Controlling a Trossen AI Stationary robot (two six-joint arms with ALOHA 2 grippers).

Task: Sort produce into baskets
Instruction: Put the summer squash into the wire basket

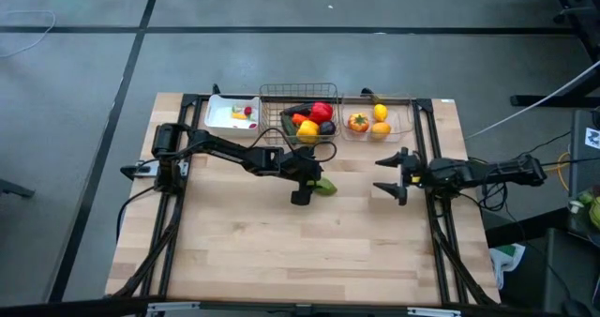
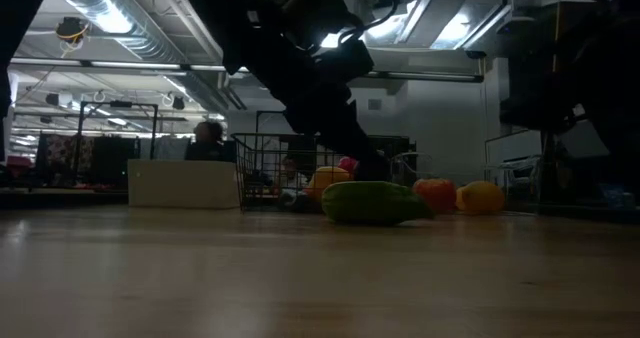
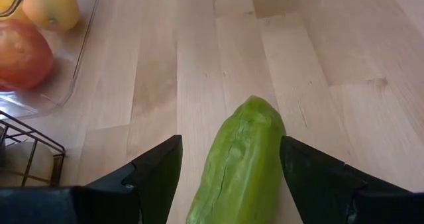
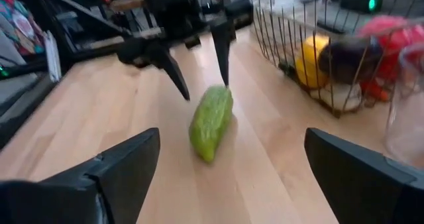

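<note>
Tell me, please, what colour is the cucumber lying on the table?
Green; the cucumber shows best in the left wrist view.

A large lab or workshop hall. Above the wooden table (image 1: 309, 233) run bare ceiling ducts (image 2: 140, 38) and strip lights (image 2: 105, 16). Behind the table, a person (image 2: 208, 138) sits among what may be cluttered shelves (image 2: 70, 160), too dim to tell. Around it, grey concrete floor (image 1: 75, 120) with loose cables (image 1: 553, 92).
</note>
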